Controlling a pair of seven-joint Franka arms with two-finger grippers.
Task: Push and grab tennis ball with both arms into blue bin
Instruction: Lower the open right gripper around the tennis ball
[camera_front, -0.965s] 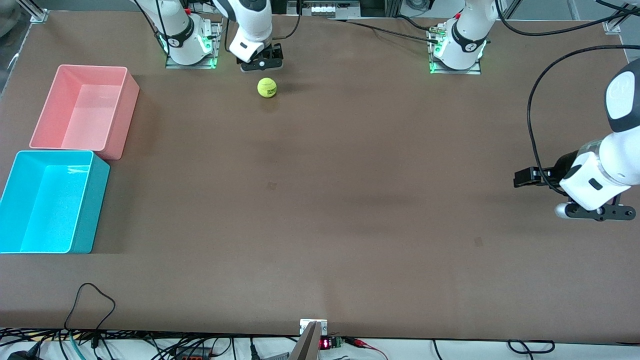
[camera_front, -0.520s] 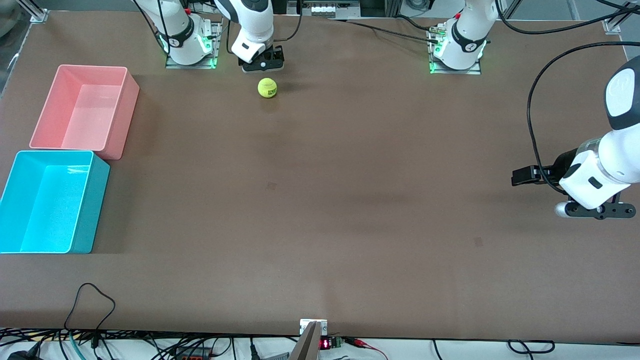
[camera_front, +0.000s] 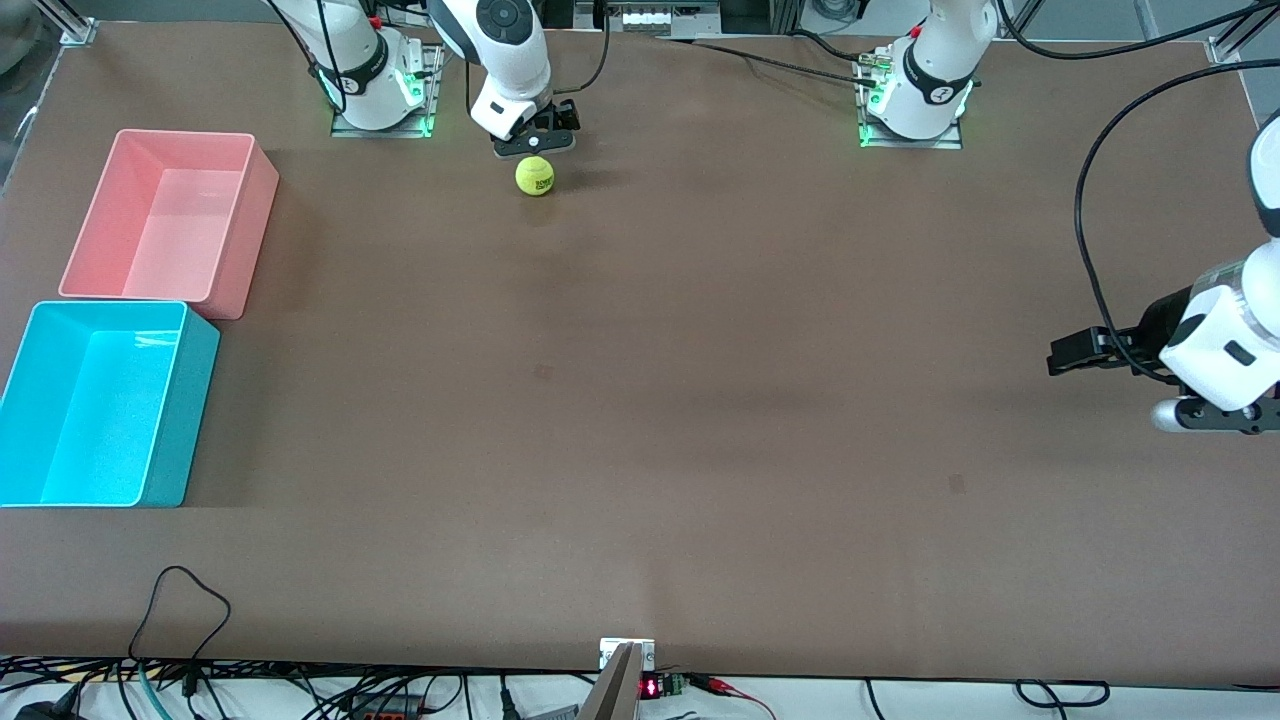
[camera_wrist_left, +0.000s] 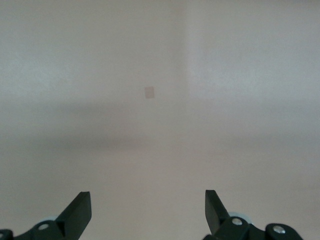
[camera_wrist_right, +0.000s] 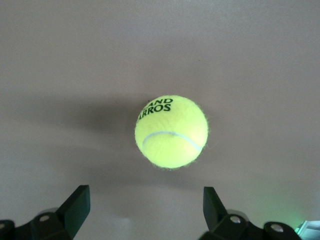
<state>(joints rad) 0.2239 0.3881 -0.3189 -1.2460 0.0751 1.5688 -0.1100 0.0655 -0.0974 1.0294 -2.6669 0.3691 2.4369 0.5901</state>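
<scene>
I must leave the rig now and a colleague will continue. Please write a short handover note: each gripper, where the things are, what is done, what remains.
Right gripper: open, empty, hanging low by the tennis ball, on the ball's side toward the robot bases; no contact visible.
Left gripper: open, empty, over bare table at the left arm's end, waiting.
Tennis ball: on the table near the right arm's base.
Blue bin: at the right arm's end, empty, nearer the front camera than the pink bin beside it.
Done: nothing delivered yet.
Left: push the ball, grab it, put it into the blue bin.

Yellow-green tennis ball with black lettering, cyan-blue bin, pink bin, brown table.
</scene>
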